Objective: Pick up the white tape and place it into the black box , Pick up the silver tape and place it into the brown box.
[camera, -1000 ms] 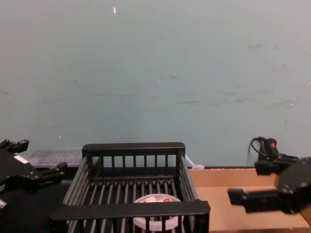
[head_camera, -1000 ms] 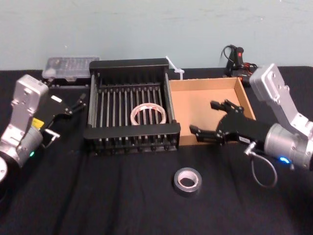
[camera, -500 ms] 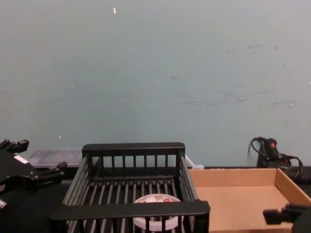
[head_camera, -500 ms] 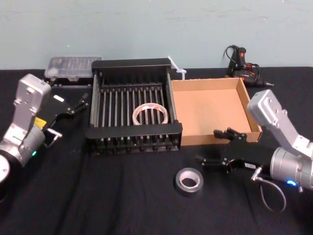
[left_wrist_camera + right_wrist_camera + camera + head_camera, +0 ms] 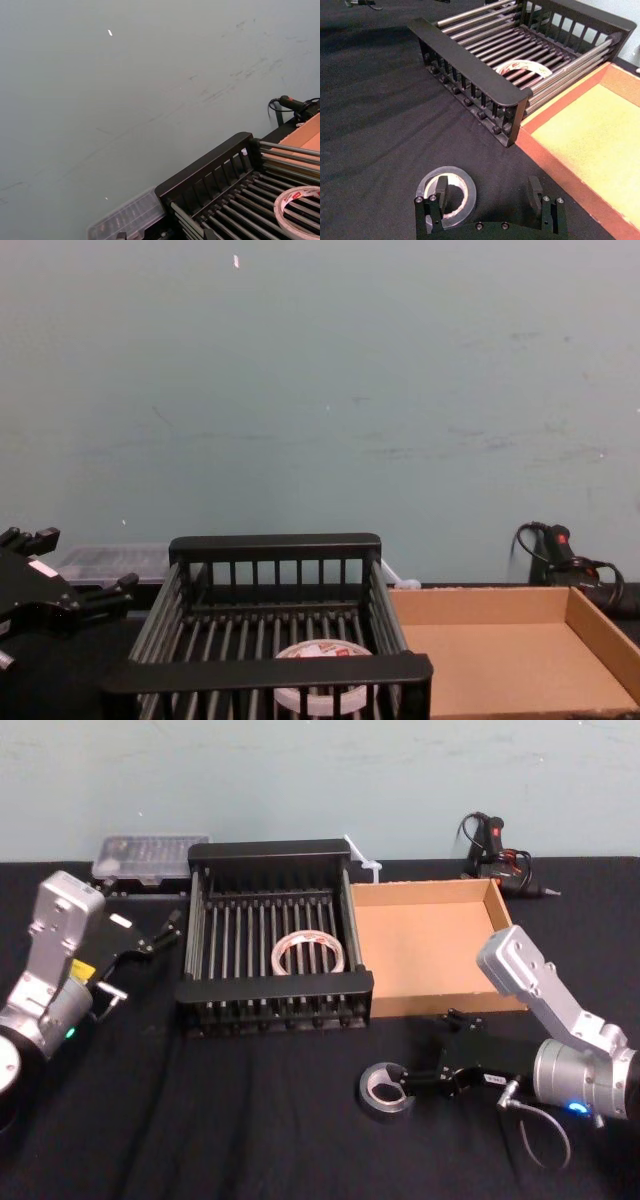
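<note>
By my reckoning I am half done: the white tape (image 5: 308, 953) lies flat on the bars of the black box (image 5: 270, 990), while the silver tape (image 5: 385, 1092) sits on the desk (image 5: 250, 1120) just in front of the brown box (image 5: 430, 892), so the grasp, the lift and the drop into that box are left. My right tool (image 5: 425, 1050) is still coming down to the silver tape with jaws wide open, and my left tool (image 5: 160, 932) hangs parked, fingers apart, left of the black box. The right wrist view shows one finger (image 5: 441, 189) over the tape's hole and the other outside it, which the head view leaves unclear.
</note>
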You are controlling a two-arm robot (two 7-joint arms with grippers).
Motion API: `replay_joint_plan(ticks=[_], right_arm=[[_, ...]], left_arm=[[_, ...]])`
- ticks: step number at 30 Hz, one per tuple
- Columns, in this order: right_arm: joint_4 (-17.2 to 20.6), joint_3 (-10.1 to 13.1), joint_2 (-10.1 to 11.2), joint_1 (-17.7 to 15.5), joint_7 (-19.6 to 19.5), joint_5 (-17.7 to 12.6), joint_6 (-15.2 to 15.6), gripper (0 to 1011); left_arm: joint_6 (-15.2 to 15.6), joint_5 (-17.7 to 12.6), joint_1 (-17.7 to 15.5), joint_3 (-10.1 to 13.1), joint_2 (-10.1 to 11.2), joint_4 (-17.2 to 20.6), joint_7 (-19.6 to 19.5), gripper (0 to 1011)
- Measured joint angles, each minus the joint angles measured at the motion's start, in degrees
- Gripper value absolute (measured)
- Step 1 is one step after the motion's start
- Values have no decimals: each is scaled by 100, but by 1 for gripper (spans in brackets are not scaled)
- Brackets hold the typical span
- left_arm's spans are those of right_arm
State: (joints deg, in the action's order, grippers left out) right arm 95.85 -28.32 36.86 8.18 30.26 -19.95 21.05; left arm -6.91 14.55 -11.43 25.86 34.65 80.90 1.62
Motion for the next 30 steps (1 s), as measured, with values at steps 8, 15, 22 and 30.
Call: replay_joint_plan(ticks=[8, 15, 22, 30], right_arm=[[-82, -113, -1, 69, 30, 30, 23, 1000], [-137, -183, -11, 111, 41, 58, 38, 1000], [-204, -240, -38, 154, 59, 77, 49, 1000], [-302, -300, -97, 211, 67, 97, 84, 1000]], left_arm=[[0, 0, 0, 0, 0, 0, 0, 1001], [0, 0, 0, 0, 0, 0, 0, 1001], [0, 0, 0, 0, 0, 0, 0, 1001], [0, 0, 0, 0, 0, 0, 0, 1001]])
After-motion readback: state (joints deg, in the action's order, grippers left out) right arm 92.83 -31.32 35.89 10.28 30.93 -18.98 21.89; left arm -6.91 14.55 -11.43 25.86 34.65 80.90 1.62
